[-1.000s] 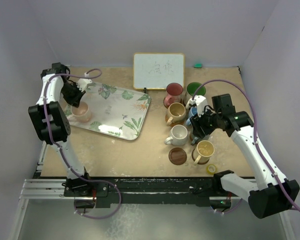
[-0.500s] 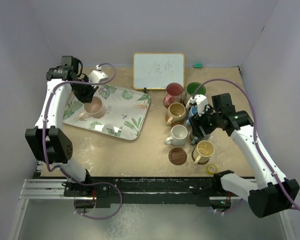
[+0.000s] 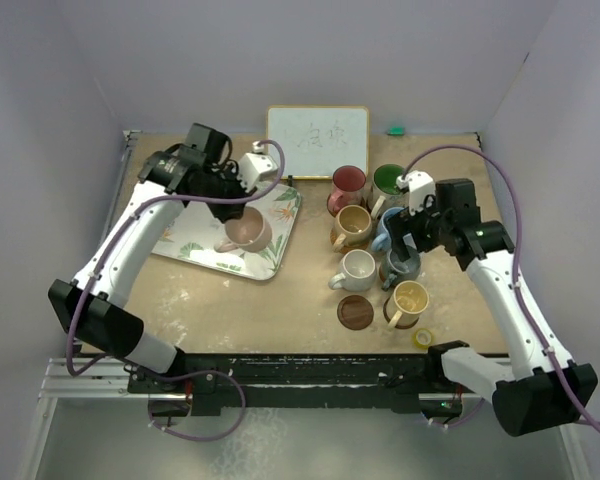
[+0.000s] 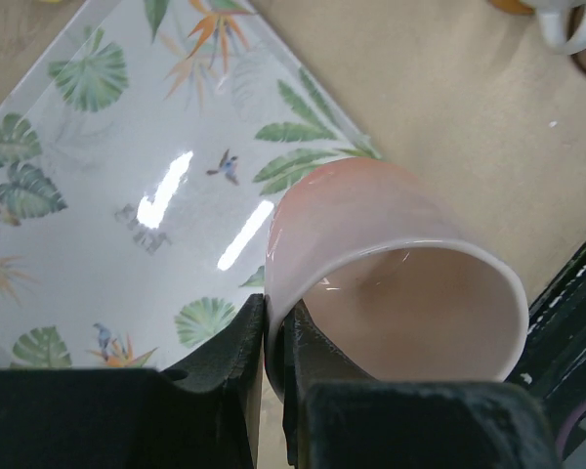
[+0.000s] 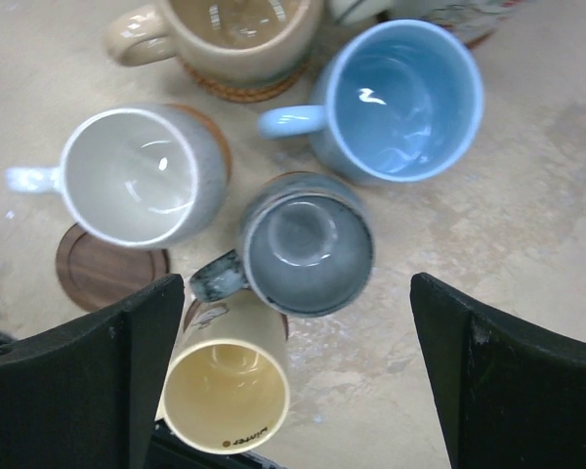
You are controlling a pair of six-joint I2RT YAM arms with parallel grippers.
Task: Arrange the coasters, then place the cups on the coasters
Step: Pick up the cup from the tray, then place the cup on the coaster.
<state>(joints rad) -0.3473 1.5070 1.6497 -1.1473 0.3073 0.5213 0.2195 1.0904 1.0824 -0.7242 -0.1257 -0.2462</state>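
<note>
Presently the left gripper [image 4: 273, 337] is pinched tight on the rim of the pink mug [image 4: 371, 244], one finger inside the wall and one outside. The mug hangs tilted over the right end of the leaf tray [image 4: 127, 176], its long axis slanted, mouth toward the wrist and base toward the tray. Further right, the grey mug [image 5: 308, 244] stands upright among the other mugs, mouth up, handle pointing toward a bare dark coaster [image 5: 103, 269]; the right gripper [image 5: 293, 283] hovers above it, fingers spread wide, clear of it.
</note>
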